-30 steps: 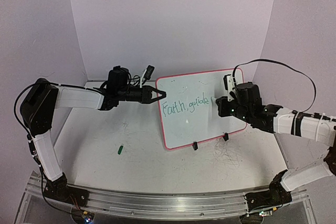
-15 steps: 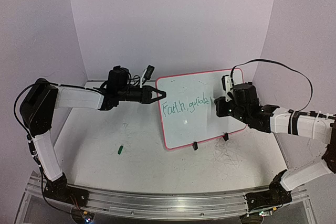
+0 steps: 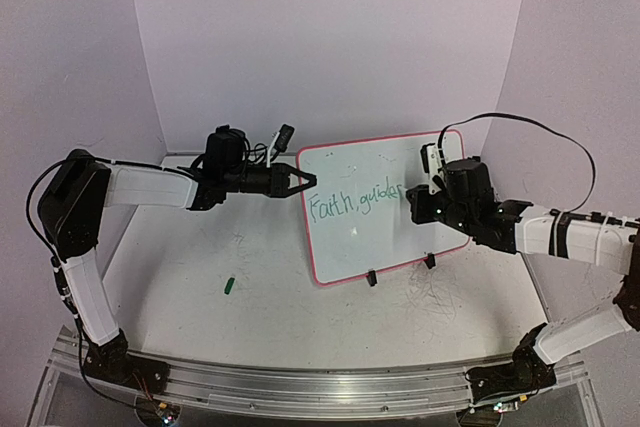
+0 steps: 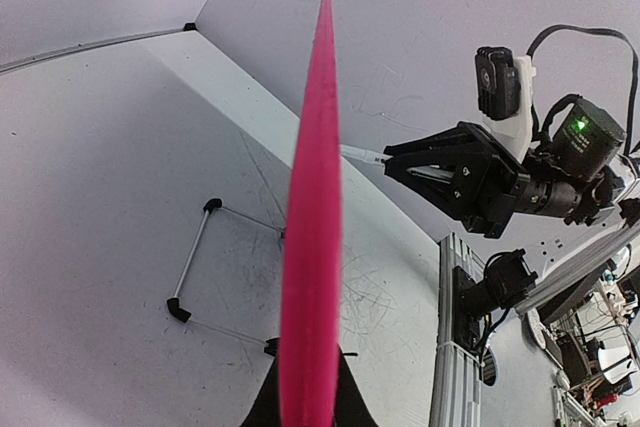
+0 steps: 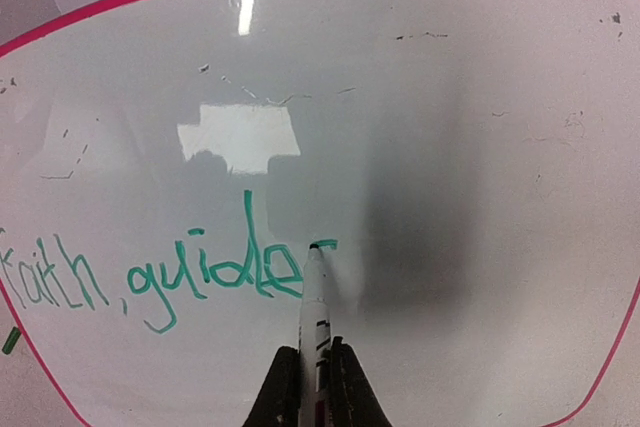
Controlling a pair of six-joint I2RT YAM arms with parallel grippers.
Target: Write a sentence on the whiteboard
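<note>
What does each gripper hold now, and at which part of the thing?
Left gripper: the small white pink-framed whiteboard, by its side frame. Right gripper: a thin white marker, by the back of its barrel.

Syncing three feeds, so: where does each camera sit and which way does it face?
Top external: above and behind the bases, looking down at the small pink-framed whiteboard; both arms show.
Left wrist: sights along that board's edge; the left gripper clamps it.
Right wrist: faces the green handwritten sentence; the right gripper holds a thin white marker.
Shared: both wrist views show that marker.
</note>
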